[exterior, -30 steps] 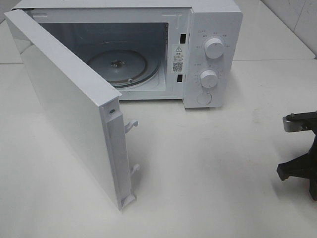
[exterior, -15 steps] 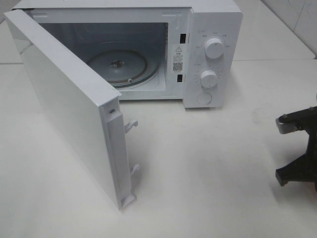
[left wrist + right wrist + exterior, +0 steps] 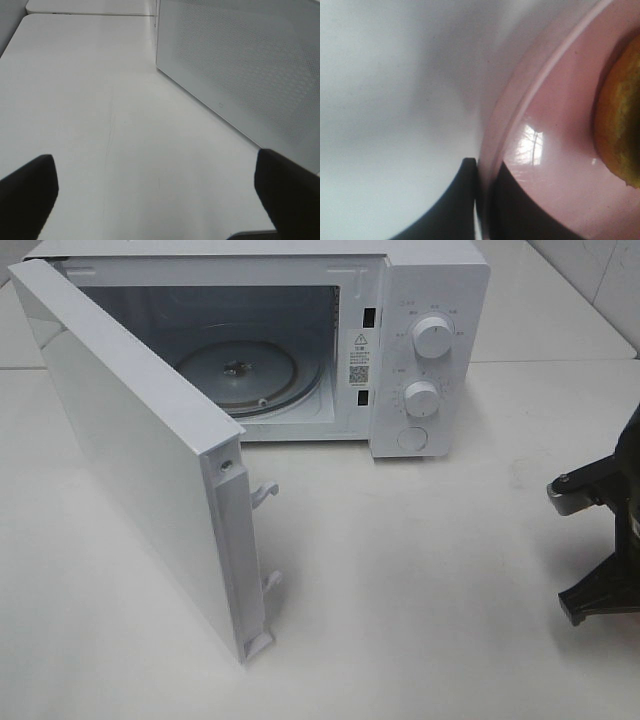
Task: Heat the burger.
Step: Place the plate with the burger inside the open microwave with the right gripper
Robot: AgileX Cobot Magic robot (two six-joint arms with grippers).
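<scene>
In the right wrist view the burger point(image 3: 620, 125) shows only as a golden-brown bun edge, sitting on a round pink plate point(image 3: 555, 130). My right gripper point(image 3: 484, 172) is shut on the plate's rim, one finger on each side of it. In the exterior high view neither burger nor plate shows; only part of my right arm point(image 3: 600, 550) appears at the right edge of the table. My left gripper point(image 3: 155, 167) is open over bare table, nothing between its fingers, beside the microwave door point(image 3: 240, 65).
A white microwave point(image 3: 430, 300) stands at the back, its door point(image 3: 130, 440) swung wide open toward the front left. Its glass turntable point(image 3: 240, 370) is bare. White table point(image 3: 420, 590) stretches between the microwave and my right arm.
My right arm has risen a little and turned in place at the right edge of the exterior high view. The microwave and its door have not moved.
</scene>
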